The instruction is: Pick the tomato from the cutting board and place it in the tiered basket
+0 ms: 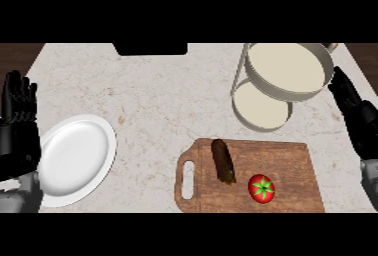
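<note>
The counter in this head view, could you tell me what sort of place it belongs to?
Most likely a kitchen. A wooden cutting board on the speckled stone counter holds a tomato, a white plate lies to its left, and a tiered basket stands behind the board.

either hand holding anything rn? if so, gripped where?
Nothing held. Left hand and right hand are both open at the view's edges; the tomato lies untouched on the cutting board.

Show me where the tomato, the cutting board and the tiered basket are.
tomato (261, 188): head view, on its green stem star.
cutting board (280, 155): head view, on bare wood near its far edge.
tiered basket (289, 90): head view, on the upper tier's near wall.
</note>
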`<action>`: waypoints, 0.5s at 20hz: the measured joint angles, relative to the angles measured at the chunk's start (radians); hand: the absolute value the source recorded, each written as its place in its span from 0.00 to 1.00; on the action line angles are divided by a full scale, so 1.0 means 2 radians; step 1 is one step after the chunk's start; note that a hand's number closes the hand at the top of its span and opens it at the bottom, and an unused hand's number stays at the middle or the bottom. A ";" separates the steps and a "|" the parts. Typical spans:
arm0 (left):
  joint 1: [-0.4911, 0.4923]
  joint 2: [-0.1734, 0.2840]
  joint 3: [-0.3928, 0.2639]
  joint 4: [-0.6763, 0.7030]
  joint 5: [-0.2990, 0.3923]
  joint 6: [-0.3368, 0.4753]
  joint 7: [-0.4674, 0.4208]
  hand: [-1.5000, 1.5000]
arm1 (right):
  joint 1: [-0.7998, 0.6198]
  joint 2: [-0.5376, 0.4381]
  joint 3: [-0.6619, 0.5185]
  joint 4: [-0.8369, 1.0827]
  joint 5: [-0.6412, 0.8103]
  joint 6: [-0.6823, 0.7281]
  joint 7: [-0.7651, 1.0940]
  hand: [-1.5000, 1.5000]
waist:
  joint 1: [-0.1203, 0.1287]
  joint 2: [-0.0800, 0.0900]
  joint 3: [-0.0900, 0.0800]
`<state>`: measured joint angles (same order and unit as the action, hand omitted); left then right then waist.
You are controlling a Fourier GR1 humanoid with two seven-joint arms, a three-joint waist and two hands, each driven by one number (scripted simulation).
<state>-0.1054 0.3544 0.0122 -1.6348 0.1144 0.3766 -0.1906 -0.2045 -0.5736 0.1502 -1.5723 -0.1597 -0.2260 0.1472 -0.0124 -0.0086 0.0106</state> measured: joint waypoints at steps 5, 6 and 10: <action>0.019 0.027 -0.010 0.017 -0.023 -0.011 0.039 0.50 | 0.057 0.073 -0.029 -0.048 0.007 -0.116 -0.006 1.00 | -0.019 -0.001 -0.003; 0.026 0.034 -0.012 0.026 -0.029 -0.013 0.047 0.50 | 0.069 0.091 -0.039 -0.057 0.005 -0.143 -0.009 1.00 | -0.026 -0.001 -0.003; 0.050 0.041 -0.015 0.043 -0.031 -0.018 0.066 0.50 | 0.135 0.122 -0.091 -0.028 0.028 -0.248 0.008 0.00 | -0.064 0.000 -0.005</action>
<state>-0.0061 0.4356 -0.0172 -1.5478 0.0518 0.3397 -0.0590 0.0649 -0.3303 -0.0324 -1.6287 -0.1033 -0.7221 0.1624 -0.1395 -0.0085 0.0009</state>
